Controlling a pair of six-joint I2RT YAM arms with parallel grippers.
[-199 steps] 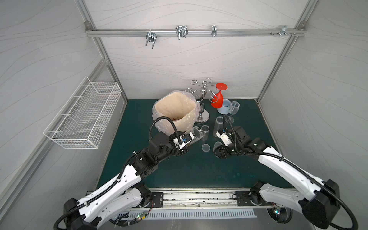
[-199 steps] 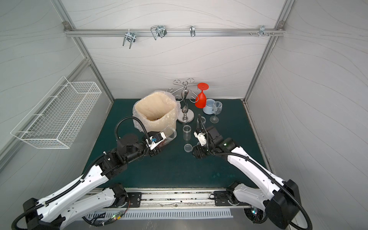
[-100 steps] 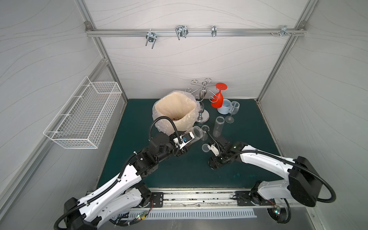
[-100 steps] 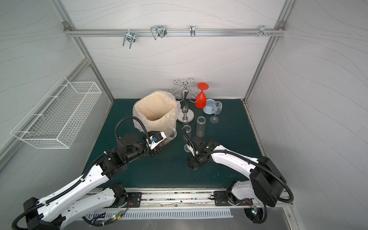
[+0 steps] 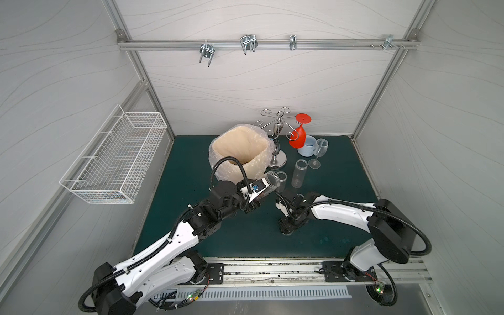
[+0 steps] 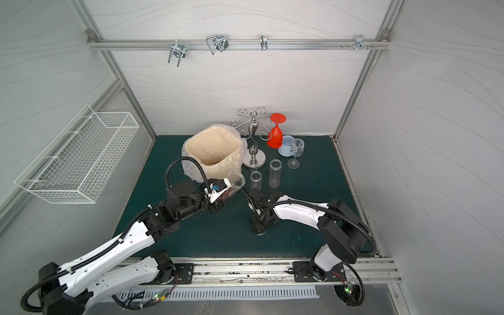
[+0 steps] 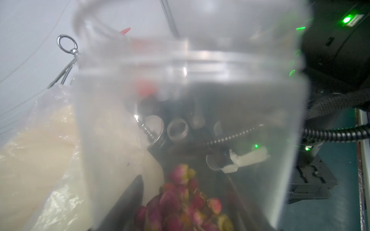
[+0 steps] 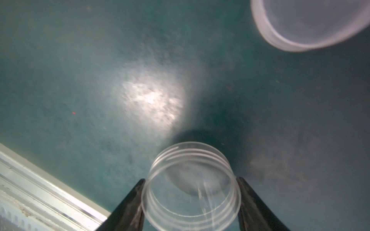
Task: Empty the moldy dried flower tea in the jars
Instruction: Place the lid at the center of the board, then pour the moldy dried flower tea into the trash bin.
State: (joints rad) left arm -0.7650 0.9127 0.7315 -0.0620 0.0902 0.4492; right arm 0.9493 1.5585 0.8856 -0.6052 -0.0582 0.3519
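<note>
From above, the left gripper [image 5: 256,196] is clamped around the base of the wide jar [image 5: 270,183]. The jar is tipped on a slant with its open mouth just beside the lined bin [image 5: 240,152], not over it. The flower tea [image 6: 227,195] sits heaped at the jar's low end. I'd say pouring from here would scatter petals down the outside of the bag onto the mat [image 5: 191,169]. The mouth also hangs close to the short jar [image 5: 281,178] and the tall jar [image 5: 300,173], which both stand open and look empty. A careless swing away from the bin could bowl them over.

The right gripper [image 5: 286,231] is down low at the mat, well apart from the jars.

In the left wrist view, the jar's cloudy wall fills nearly everything, with pink and yellow buds piled at the bottom and the bin's bag alongside. Smooth plastic held by its base could twist in the grip once it is upended.

In the right wrist view, the black fingers [image 8: 132,200] pinch a clear threaded lid [image 8: 191,192] on both sides, and a second lid [image 8: 310,24] lies nearby. I can't tell whether the held lid touches the mat. If it is let go at a tilt, it may roll off.
</note>
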